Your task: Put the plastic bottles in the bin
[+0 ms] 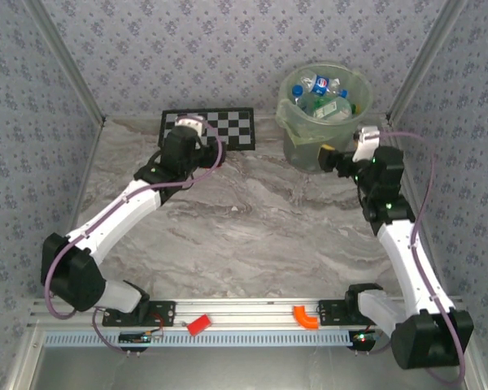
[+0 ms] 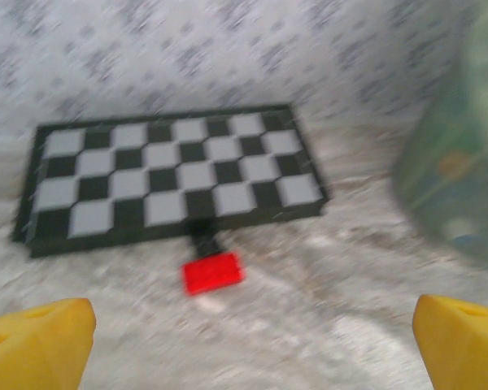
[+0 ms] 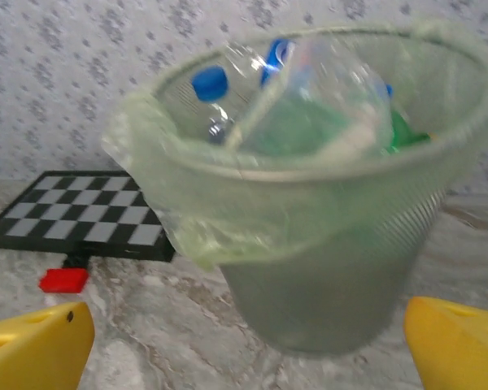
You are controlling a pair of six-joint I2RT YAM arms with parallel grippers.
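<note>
**At the table's far right corner: bottles heaped in the bin, both grippers empty**

At the far right of the marble-patterned table [image 1: 260,231], the bin [image 1: 299,150] stands upright, its thin liner folded out over the rim. The plastic bottles [image 1: 324,96] lie piled inside it, reaching about to the rim: clear ones with blue caps and blue labels, with green ones among them. Their number cannot be told from the heap.

The right gripper [image 3: 248,341] hangs just in front of the bin's near wall, below the rim. Its yellow fingers [image 3: 37,341] are spread wide, one at each edge of the wrist view, and nothing sits between them.

The left gripper [image 2: 252,345] is well apart from the bin, high over the table and facing the black-and-white chequered board [image 2: 175,175]. Its fingers are likewise spread wide and hold nothing. The left wrist view is blurred.

A small red block [image 2: 214,272] lies on the table just in front of the board's near edge, between the board and the left gripper.
</note>
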